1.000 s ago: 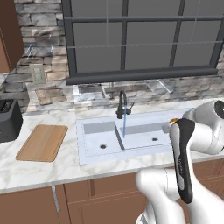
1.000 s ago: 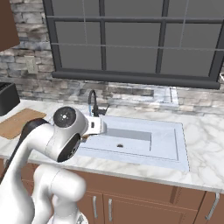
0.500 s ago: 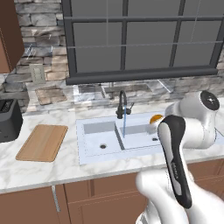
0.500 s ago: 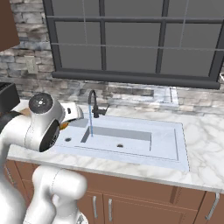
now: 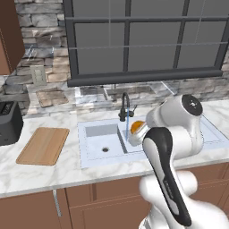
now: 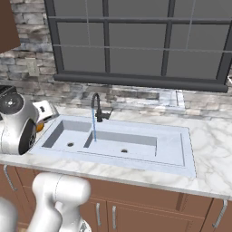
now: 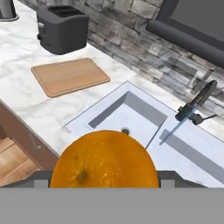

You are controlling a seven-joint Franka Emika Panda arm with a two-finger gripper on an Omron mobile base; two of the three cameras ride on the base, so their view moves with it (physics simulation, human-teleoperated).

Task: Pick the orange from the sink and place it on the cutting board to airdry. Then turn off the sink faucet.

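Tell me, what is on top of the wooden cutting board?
Nothing yet. The cutting board is bare wood, and all of its top shows. The orange is in the robot's fingers, above the sink.

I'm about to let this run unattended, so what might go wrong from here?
The orange rides in the pincer over the sink, short of the cutting board; a slip could drop it back in. The toaster stands just beyond the board, so overshooting may bump it. Water runs from the sink faucet.
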